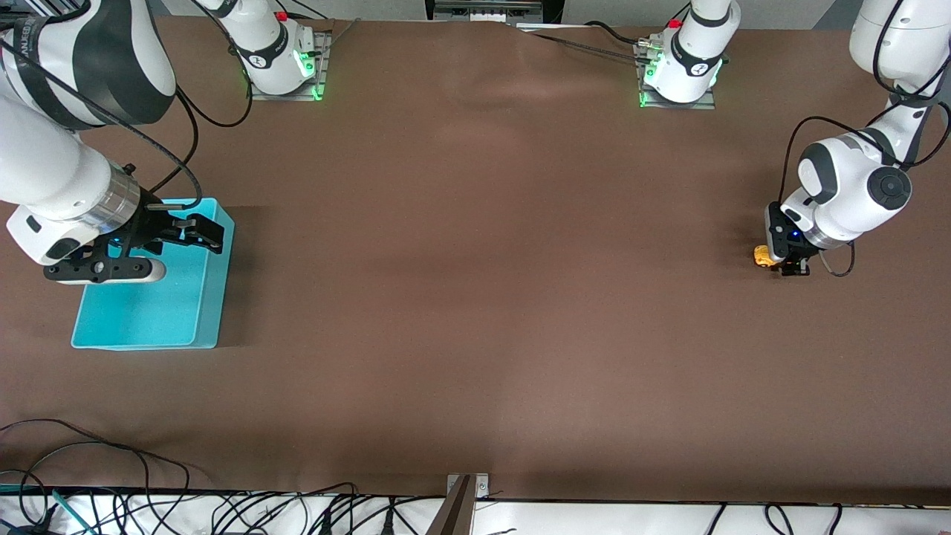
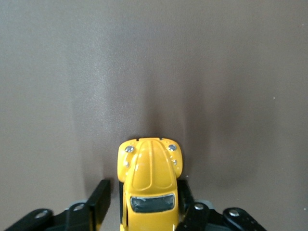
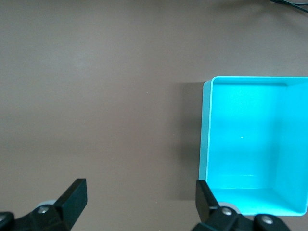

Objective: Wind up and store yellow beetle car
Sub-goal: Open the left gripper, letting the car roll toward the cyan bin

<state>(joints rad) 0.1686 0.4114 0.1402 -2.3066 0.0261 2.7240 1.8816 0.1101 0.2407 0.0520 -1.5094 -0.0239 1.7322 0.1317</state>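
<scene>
The yellow beetle car [image 1: 763, 256] sat on the brown bench [image 1: 475, 297] at the right edge of the front view, at the left arm's end and well apart from the turquoise bin [image 1: 189, 327] at the left edge of that view. The left gripper [image 1: 789, 266] was down at the bench with the car between its fingers [image 2: 98, 202]. In the left wrist view the car's long axis ran straight out along the line between the fingers, headlights and bonnet pointing away from the wrist and the rear of the body hidden toward the palm. One finger touched or nearly touched the car's flank; a narrow gap showed between the other finger and the body, so the fingers were partly open around the car and not clearly clamped on it. The left arm was folded low, wrist bent down toward the bench.

The right gripper [image 1: 178, 234] hung over the bin's upper rim, fingers spread wide and holding nothing; that arm waited. The bin showed empty in the right wrist view.

As a judgement, the left arm, being at the car, would do the pull-back, which must run along the car's long axis.
</scene>
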